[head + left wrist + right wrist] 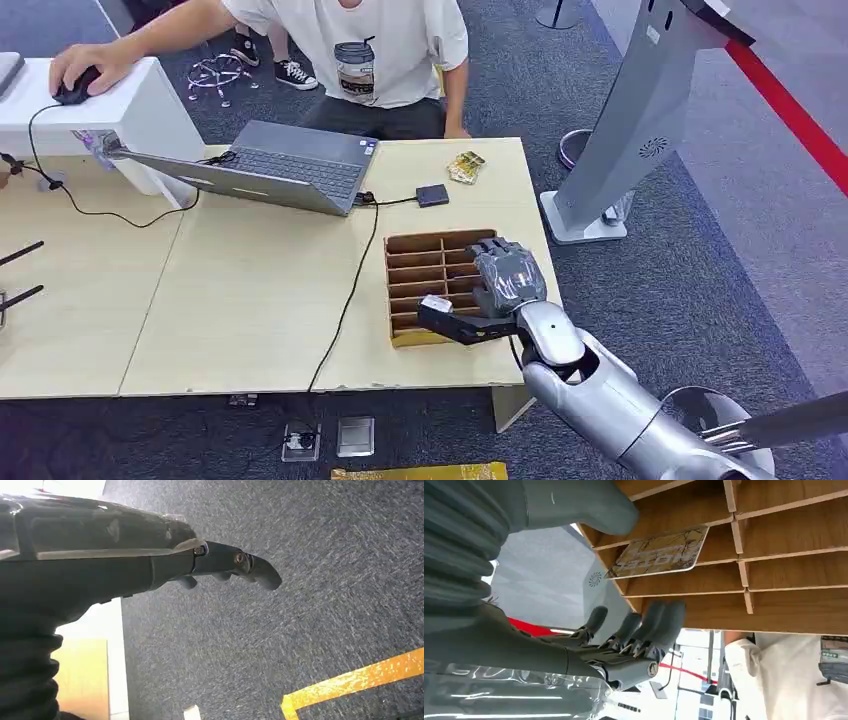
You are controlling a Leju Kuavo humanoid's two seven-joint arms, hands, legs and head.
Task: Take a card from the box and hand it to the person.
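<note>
The right hand (497,290) hovers over the near right part of the box (440,285), fingers (659,625) spread and thumb apart, holding nothing, with a card (659,552) standing in a compartment between thumb and fingers, while the left hand (150,565) hangs empty, fingers loosely extended.

A light wooden table (250,300) is carrying an open grey laptop (285,165), a small black square device (432,195) on a black cable (350,295), a small pile of gold-yellow cards (466,166) and a brown compartmented cardboard box (425,262) near its right edge.
</note>
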